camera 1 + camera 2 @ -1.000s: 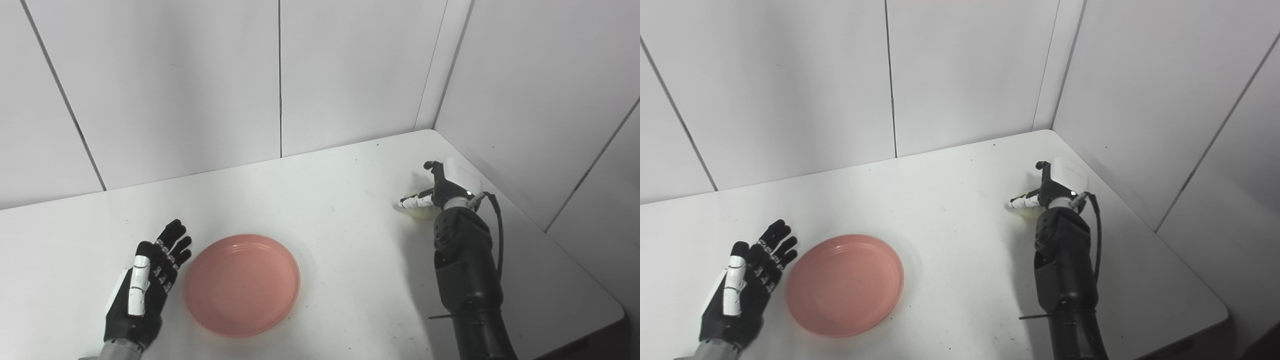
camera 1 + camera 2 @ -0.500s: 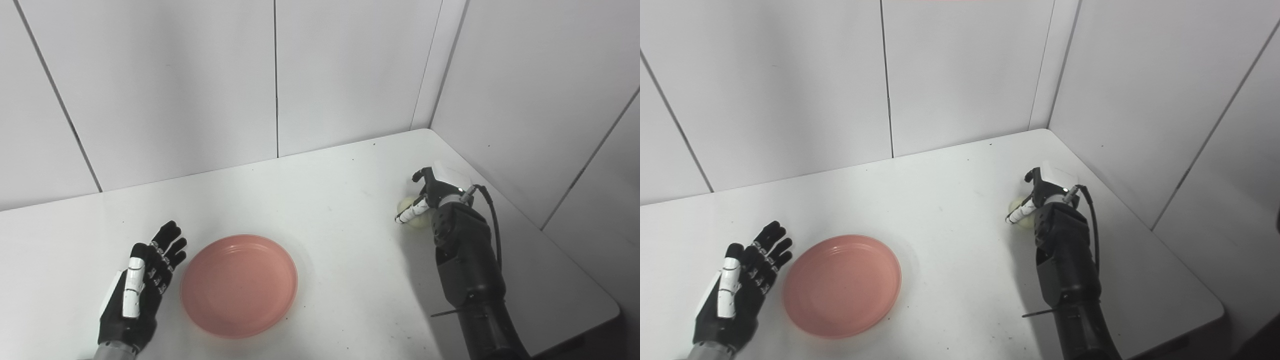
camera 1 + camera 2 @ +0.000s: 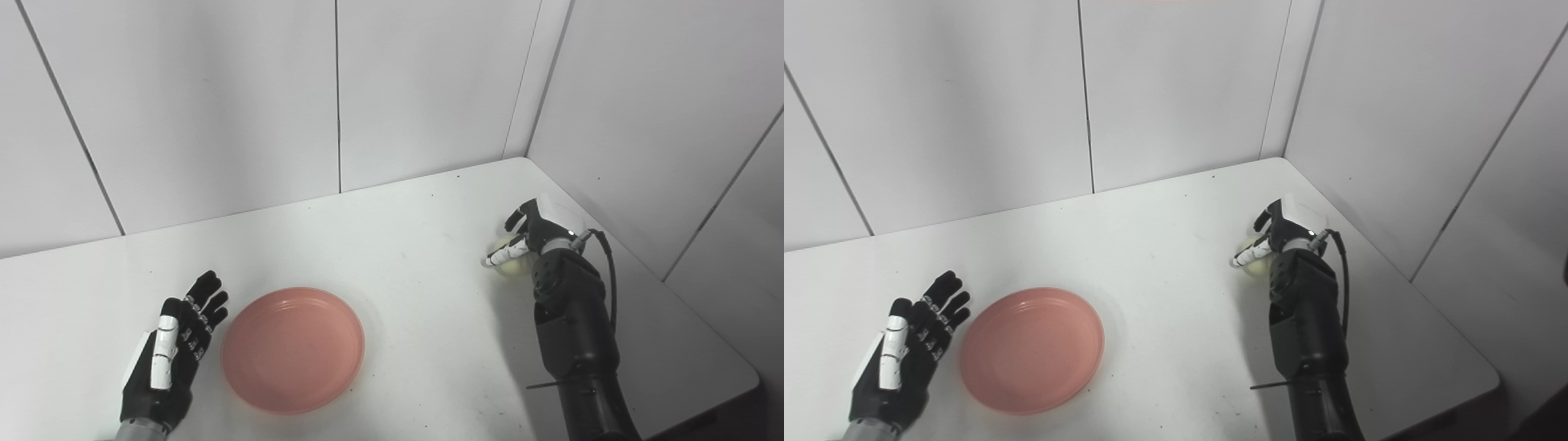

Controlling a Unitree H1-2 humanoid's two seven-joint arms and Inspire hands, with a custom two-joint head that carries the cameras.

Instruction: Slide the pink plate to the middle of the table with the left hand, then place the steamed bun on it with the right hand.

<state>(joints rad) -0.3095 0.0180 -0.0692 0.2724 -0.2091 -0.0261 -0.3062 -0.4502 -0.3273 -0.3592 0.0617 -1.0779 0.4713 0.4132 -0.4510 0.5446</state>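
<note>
The pink plate (image 3: 293, 349) lies empty on the white table (image 3: 398, 275), left of the middle near the front. My left hand (image 3: 171, 352) rests flat and open on the table just left of the plate, not touching it. The pale steamed bun (image 3: 513, 266) is at the far right of the table. My right hand (image 3: 539, 223) is curled over it from behind, with the thumb (image 3: 503, 254) across its front. Most of the bun is hidden by the hand. I cannot tell whether it is off the table.
White wall panels close off the back and the right side, and the right wall (image 3: 643, 153) stands close behind my right hand. The table's rounded front right corner (image 3: 750, 380) is near my right forearm (image 3: 572, 331).
My right hand has closed its fingers and thumb around the bun. The camera shifted slightly. My left hand and the plate have stayed put.
</note>
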